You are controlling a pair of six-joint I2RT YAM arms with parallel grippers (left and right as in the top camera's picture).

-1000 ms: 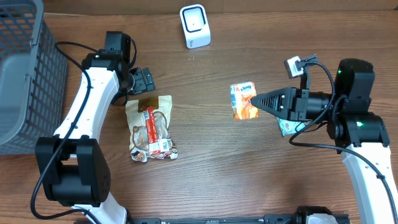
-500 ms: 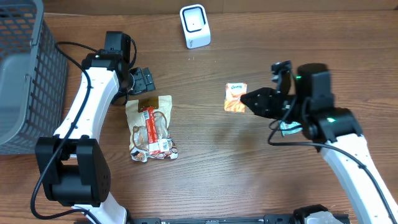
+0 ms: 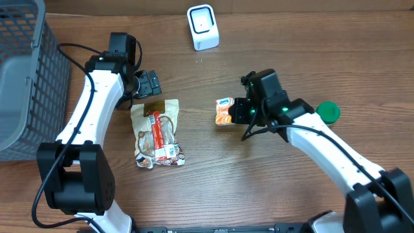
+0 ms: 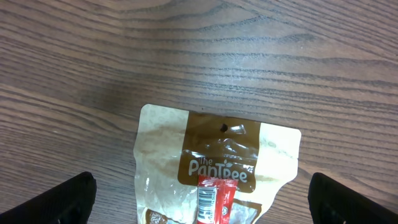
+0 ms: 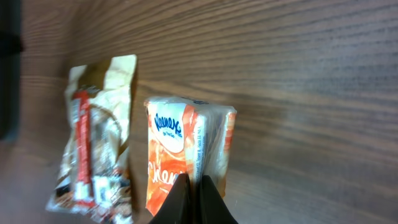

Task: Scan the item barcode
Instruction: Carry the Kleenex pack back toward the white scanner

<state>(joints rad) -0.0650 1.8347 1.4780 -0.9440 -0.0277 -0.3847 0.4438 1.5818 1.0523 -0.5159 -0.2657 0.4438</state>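
Tissue pack (image 3: 224, 110) pinched by one edge in right gripper (image 3: 238, 111), jaws closed tight on it; mid-table, between snack bag (image 3: 156, 133) and green cap (image 3: 328, 111). Well apart from scanner (image 3: 202, 27) at far edge. Left gripper (image 3: 150, 83) spread wide, empty, over snack bag's top end. Basket (image 3: 19, 77) far left.

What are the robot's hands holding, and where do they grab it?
The right hand pinches the orange Kleenex tissue pack by one edge. The left hand is open and holds nothing.
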